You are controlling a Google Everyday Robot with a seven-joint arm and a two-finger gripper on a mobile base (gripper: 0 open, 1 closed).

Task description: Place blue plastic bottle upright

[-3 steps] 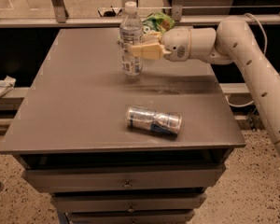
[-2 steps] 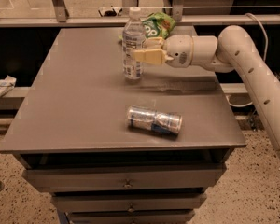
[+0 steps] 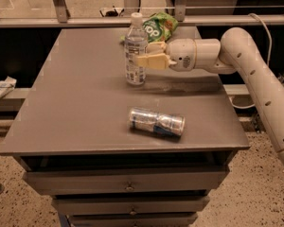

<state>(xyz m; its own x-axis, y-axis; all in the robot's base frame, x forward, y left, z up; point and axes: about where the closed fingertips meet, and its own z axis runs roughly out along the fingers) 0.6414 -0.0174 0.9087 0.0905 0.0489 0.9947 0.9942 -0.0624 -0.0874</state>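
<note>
The blue plastic bottle [image 3: 134, 41] is clear with a white cap and a white-and-blue label. It stands upright on the grey table [image 3: 75, 108] at the back middle, its base on or just above the top. My gripper [image 3: 143, 55] reaches in from the right at label height and is opening around the bottle. One finger crosses in front of the bottle's right side and the other sits behind it. The white arm [image 3: 255, 74] runs off to the right.
A silver-blue can [image 3: 156, 121] lies on its side near the table's front middle. A green snack pouch [image 3: 160, 26] lies at the back edge behind the bottle and gripper. Drawers [image 3: 128, 181] sit under the table top. A rail runs behind the table.
The gripper and bottle have moved slightly right and down together. The bottle's base now sits lower, at the table top.
</note>
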